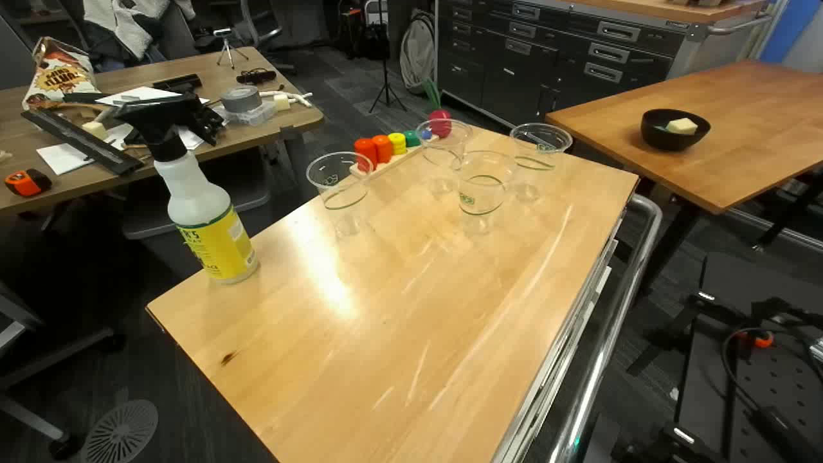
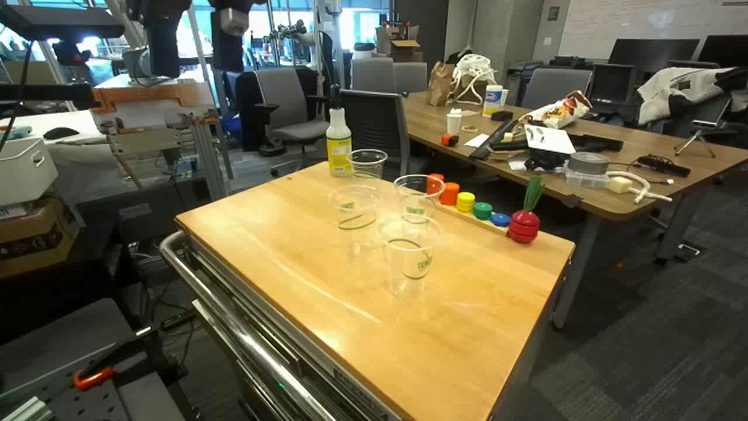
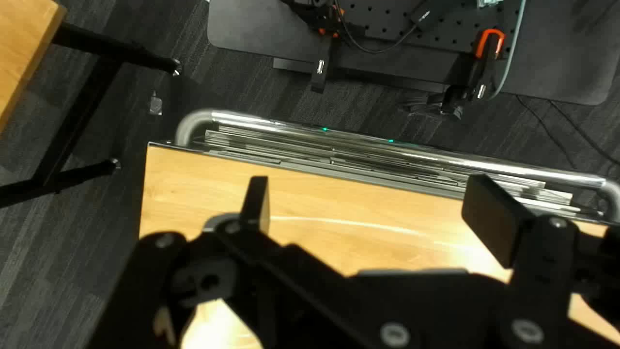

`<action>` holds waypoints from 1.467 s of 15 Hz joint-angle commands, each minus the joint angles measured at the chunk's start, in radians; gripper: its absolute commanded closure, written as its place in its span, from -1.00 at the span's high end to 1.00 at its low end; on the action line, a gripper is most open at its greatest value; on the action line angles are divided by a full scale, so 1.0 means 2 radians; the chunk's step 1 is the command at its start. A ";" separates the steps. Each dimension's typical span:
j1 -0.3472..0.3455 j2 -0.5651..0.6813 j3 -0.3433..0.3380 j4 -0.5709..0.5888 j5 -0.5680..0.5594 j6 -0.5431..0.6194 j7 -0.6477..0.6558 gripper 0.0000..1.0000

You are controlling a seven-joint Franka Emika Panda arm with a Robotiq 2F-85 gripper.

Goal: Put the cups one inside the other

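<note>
Several clear plastic cups stand upright and apart on the wooden cart top. In both exterior views one cup (image 1: 339, 186) (image 2: 366, 165) is nearest the spray bottle. Another cup (image 1: 443, 151) (image 2: 418, 202) stands by the toy pieces. A third cup (image 1: 483, 193) (image 2: 354, 209) is near the middle. A further cup (image 1: 538, 154) (image 2: 409, 251) stands on the side away from the bottle. My gripper (image 3: 370, 208) is open and empty above the cart's handle side. Its dark fingers (image 2: 196, 65) also show high at the top left of an exterior view. No cup shows in the wrist view.
A yellow-labelled spray bottle (image 1: 215, 225) (image 2: 339, 146) stands near the cart edge. A row of coloured toy pieces (image 1: 382, 149) (image 2: 466, 202) with a red radish toy (image 1: 440, 122) (image 2: 524, 225) lies along the far side. A metal handle bar (image 3: 387, 148) runs along one edge.
</note>
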 commanded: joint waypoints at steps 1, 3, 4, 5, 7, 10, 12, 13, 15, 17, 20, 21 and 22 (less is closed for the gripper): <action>0.006 0.000 -0.004 0.002 -0.002 0.000 0.002 1.00; 0.006 -0.001 -0.004 0.005 -0.002 0.000 0.003 1.00; 0.006 -0.002 -0.004 0.006 -0.002 0.000 0.003 1.00; 0.006 -0.002 -0.004 0.007 -0.002 0.000 0.003 1.00; 0.006 -0.002 -0.004 0.007 -0.002 0.000 0.003 1.00; 0.004 0.017 -0.005 0.017 0.001 0.011 0.011 1.00; 0.003 0.043 -0.011 0.032 0.008 0.024 0.010 1.00; -0.001 0.057 -0.013 0.037 0.009 0.041 0.019 1.00; -0.005 0.089 -0.020 0.047 0.013 0.077 0.030 1.00; -0.010 0.122 -0.029 0.056 0.015 0.113 0.038 1.00; -0.022 0.170 -0.041 0.069 0.008 0.152 0.042 1.00; -0.027 0.185 -0.046 0.072 0.014 0.167 0.044 1.00; -0.032 0.200 -0.049 0.077 0.014 0.176 0.047 1.00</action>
